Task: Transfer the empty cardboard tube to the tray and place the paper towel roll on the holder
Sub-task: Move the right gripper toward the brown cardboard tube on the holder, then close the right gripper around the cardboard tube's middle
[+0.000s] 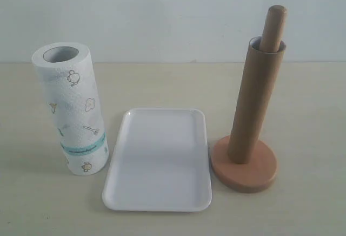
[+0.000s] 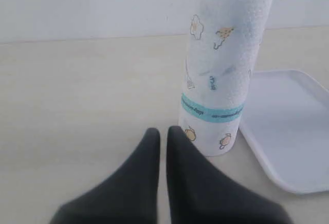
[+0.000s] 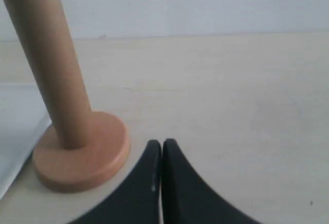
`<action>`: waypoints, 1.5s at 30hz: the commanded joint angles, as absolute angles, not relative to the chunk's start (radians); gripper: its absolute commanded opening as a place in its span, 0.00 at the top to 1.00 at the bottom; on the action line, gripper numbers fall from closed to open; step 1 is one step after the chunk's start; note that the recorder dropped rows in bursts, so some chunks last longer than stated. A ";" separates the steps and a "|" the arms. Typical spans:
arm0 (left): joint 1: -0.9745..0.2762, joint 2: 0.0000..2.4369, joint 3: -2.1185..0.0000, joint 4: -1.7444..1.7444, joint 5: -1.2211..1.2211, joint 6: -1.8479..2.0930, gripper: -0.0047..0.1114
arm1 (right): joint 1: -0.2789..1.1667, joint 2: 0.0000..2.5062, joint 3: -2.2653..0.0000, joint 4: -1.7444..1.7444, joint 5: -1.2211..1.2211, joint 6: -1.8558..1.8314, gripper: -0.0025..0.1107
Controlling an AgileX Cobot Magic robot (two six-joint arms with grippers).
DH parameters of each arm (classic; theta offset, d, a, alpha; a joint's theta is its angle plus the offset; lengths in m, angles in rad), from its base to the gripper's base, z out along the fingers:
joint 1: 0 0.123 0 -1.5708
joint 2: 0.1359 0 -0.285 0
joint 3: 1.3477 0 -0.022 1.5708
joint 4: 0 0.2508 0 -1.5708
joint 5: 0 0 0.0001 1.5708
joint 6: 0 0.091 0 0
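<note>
The brown cardboard tube [image 1: 254,100] stands slipped over the pole of the wooden holder [image 1: 244,168], whose rounded top [image 1: 274,25] sticks out above it. The white tray [image 1: 159,160] lies flat in the middle with nothing on it. To its left the paper towel roll [image 1: 73,109] stands upright. Neither gripper shows in the exterior view. My left gripper [image 2: 163,134] is shut and holds nothing, well short of the paper towel roll [image 2: 223,64]. My right gripper [image 3: 161,146] is shut with nothing in it, well away from the disc base of the holder [image 3: 82,157] that carries the tube [image 3: 49,59].
A pale wooden tabletop [image 1: 303,100] runs back to a plain light wall. The tray's corner [image 2: 288,131] lies right beside the roll.
</note>
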State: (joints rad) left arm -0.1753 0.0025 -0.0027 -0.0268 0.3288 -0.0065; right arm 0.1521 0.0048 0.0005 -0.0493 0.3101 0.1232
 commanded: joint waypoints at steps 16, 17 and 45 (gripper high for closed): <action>-0.173 0.000 0.000 -0.037 0.313 0.000 0.92 | 0.149 0.052 -0.119 -0.101 -0.777 0.022 0.98; -0.173 0.000 0.000 -0.037 0.313 0.000 0.92 | 0.149 0.089 -0.157 -0.108 -0.710 0.034 0.98; -0.173 0.000 0.000 -0.037 0.313 0.000 0.92 | 0.149 1.422 -0.093 -0.523 -1.165 0.454 0.98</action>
